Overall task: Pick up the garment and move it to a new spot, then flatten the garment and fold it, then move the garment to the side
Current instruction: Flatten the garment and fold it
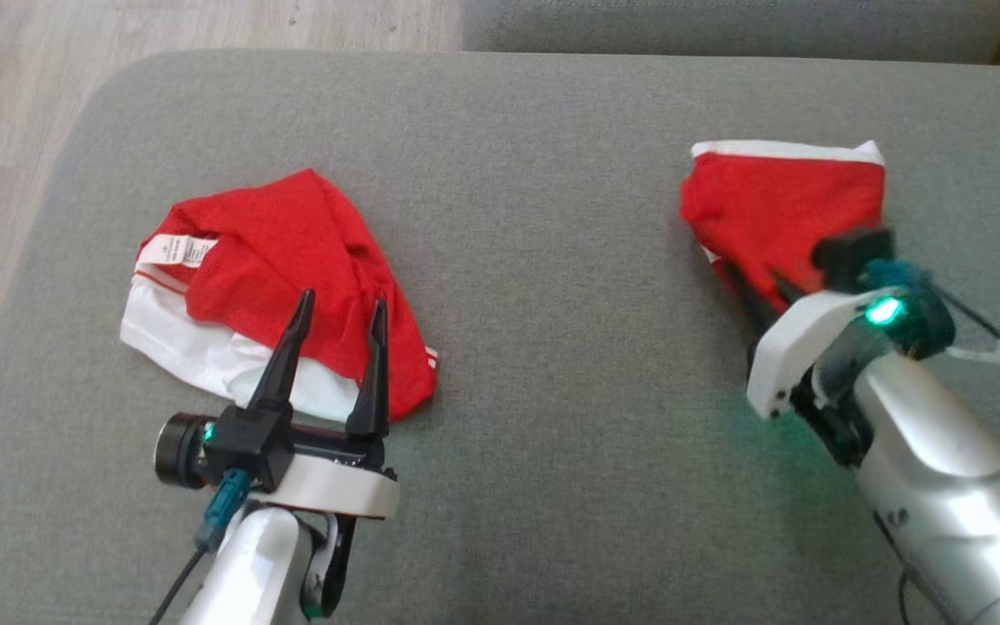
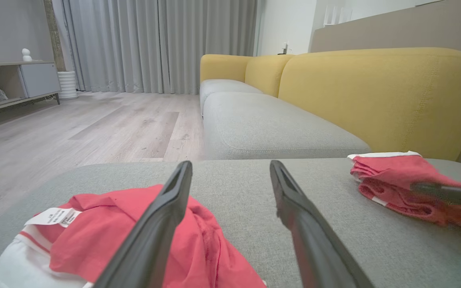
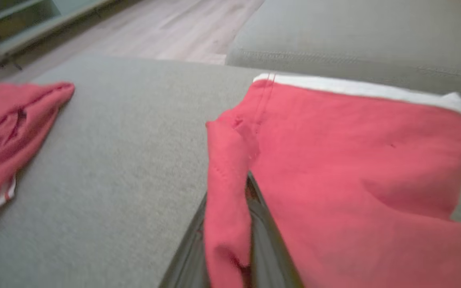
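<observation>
A folded red garment (image 1: 782, 204) with a white band along its far edge lies at the right of the grey cushion (image 1: 552, 260). My right gripper (image 1: 756, 282) is shut on its near left edge; the right wrist view shows a fold of the red garment (image 3: 354, 152) pinched between the fingers (image 3: 266, 240). A second, crumpled red and white garment (image 1: 274, 252) with a white label lies at the left. My left gripper (image 1: 341, 302) hovers open over its near right part, jaws wide apart (image 2: 231, 166) with nothing between them. The left wrist view has the folded garment (image 2: 394, 176) at the right.
The cushion's rounded left edge drops to a pale wood floor (image 1: 14, 104). A second grey seat (image 2: 270, 128) with a yellow backrest (image 2: 374, 92) lies beyond the cushion. Bare grey fabric spans the middle between the two garments.
</observation>
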You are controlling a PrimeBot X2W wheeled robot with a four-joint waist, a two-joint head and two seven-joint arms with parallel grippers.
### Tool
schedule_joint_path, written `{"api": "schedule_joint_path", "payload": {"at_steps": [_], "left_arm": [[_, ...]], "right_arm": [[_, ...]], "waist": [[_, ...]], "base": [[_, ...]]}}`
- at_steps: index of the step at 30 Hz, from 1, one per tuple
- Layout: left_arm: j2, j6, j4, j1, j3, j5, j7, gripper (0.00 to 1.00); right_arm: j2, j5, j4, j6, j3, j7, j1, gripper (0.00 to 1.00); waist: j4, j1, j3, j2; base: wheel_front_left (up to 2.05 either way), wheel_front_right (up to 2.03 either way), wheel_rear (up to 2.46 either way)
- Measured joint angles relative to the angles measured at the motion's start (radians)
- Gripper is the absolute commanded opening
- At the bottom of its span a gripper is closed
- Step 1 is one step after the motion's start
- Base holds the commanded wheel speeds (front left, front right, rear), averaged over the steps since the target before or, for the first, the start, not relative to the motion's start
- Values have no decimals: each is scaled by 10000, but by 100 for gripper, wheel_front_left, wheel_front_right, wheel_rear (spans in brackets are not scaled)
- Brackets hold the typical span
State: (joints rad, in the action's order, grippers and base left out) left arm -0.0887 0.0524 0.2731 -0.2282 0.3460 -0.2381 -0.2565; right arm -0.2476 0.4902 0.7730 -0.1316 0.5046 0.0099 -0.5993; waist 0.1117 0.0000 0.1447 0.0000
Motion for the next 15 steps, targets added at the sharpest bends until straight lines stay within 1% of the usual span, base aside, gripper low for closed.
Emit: {"api": "schedule_joint_path", "payload": {"at_steps": [3, 5, 7, 9, 12, 15], "left_arm": [[-4, -2, 2, -2, 13, 0, 0, 100], [-2, 0, 4, -2, 21, 0, 0, 100], [6, 19, -23, -5, 17, 0, 0, 100], [23, 54, -69, -5, 19, 0, 0, 100], [35, 94, -169, -7, 27, 0, 0, 100], [35, 102, -184, -4, 15, 2, 0, 100]], "right_arm": [[-161, -180, 153, 0, 738, 75, 7, 100], [-167, -384, 186, 0, 821, -309, -5, 100], [-138, -445, 268, 2, 667, -761, -6, 100], [-94, -531, 360, 0, 284, -1298, -7, 100], [71, -773, 431, 0, -617, -2061, -6, 100], [301, -1392, 397, 0, -1921, -2441, 30, 100]], "waist": [[-87, 0, -58, 0], [-175, 0, -93, 0], [-288, 0, -131, 0], [-419, 1, -184, 0], [-626, 0, -288, 0], [-858, 0, -411, 0]], "base": [[0, 0, 0], [0, 0, 0], [0, 0, 0], [0, 0, 0], [0, 0, 0], [0, 0, 0]]}}
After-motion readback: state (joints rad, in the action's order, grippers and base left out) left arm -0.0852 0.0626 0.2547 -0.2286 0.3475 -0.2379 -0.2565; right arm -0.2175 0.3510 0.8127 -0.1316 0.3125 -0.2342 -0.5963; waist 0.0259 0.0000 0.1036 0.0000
